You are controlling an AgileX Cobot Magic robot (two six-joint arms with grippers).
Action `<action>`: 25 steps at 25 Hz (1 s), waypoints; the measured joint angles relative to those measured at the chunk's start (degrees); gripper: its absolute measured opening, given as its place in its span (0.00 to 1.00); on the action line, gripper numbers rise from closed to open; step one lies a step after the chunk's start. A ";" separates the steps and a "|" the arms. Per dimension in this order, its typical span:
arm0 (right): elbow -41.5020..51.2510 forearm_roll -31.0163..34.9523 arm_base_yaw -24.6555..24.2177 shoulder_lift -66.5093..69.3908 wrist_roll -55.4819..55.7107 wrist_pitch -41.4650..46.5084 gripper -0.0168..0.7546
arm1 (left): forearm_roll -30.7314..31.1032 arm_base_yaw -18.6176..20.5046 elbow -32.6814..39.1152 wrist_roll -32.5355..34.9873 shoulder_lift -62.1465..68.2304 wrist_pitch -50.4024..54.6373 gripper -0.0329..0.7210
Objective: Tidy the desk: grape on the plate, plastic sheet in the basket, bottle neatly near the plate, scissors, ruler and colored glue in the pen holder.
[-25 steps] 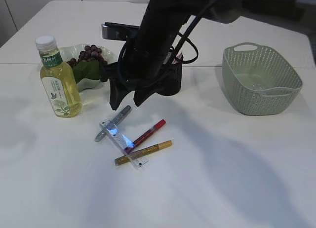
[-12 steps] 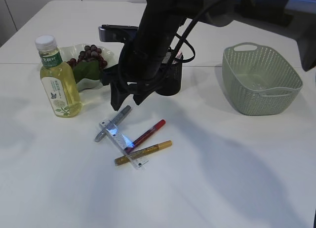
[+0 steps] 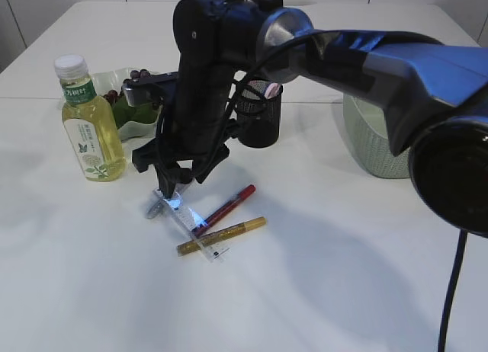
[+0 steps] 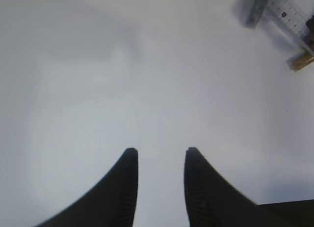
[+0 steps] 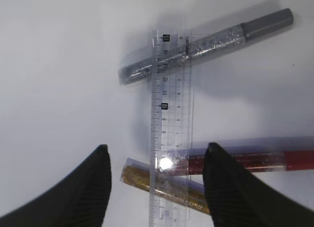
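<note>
- The right gripper (image 5: 154, 187) is seen spread wide and empty, poised above the transparent ruler (image 5: 169, 124), its fingers (image 5: 86, 187) set to either side of the ruler's lower part.
- Under the ruler three glue pens are crossed: silver (image 5: 206, 45), red (image 5: 235, 160) and gold (image 5: 167, 185).
- The left gripper (image 4: 161, 187) is held partly open over bare white table (image 4: 122, 79), nothing between the fingers — the pens just show at the upper right corner.
- The bottle (image 3: 88, 123) stands upright beside the plate (image 3: 141, 127); grapes (image 3: 137, 76) are glimpsed behind the arm.
- The black pen holder (image 3: 259, 116) stands behind the pens; the green basket (image 3: 374, 150) is largely hidden by the right arm.
</note>
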 joint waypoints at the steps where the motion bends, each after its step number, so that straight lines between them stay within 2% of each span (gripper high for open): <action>1: -0.24 -0.24 0.09 0.39 0.04 0.00 0.63 | 0.00 0.00 0.00 0.00 0.00 0.00 0.36; 6: -1.37 -2.14 0.09 2.37 0.16 0.00 0.63 | 0.00 0.00 0.09 0.00 0.00 0.00 0.36; 11: -1.71 0.43 0.23 4.13 0.16 0.00 0.63 | 0.04 0.00 0.09 0.00 0.00 0.00 0.36; 25: -1.71 0.85 0.27 4.38 0.26 0.00 0.63 | 0.04 0.00 0.09 0.00 0.00 0.00 0.36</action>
